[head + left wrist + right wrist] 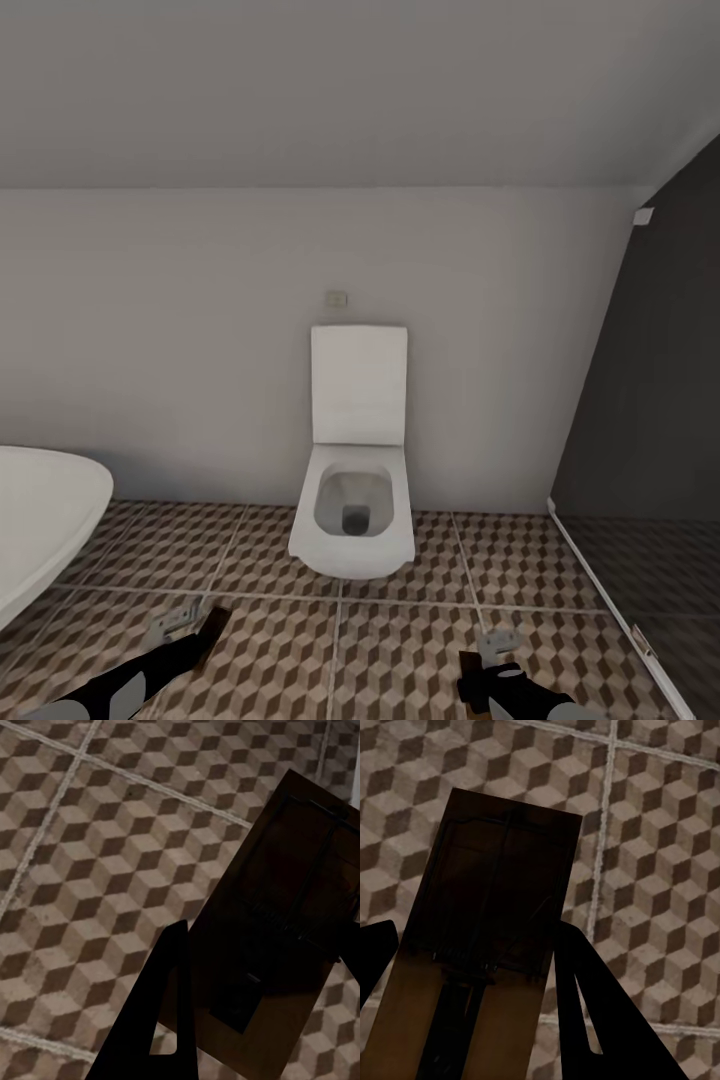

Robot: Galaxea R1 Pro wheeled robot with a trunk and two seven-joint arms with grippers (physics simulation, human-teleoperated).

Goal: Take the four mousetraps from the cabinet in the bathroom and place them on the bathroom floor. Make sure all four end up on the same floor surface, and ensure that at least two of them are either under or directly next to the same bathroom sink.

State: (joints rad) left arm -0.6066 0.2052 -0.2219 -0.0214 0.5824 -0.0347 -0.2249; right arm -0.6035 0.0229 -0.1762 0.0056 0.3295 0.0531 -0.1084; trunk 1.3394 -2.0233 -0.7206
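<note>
Brown wood mousetraps, one per gripper: left gripper fingers clamped on left mousetrap at 7 o'clock in head view, right gripper clamped on right mousetrap at 5 o'clock, both over cube-pattern bathroom floor, w/ toilet just below center.

Flat even simulator light, soft focus; wrist views dim, held slabs nearly black.
</note>
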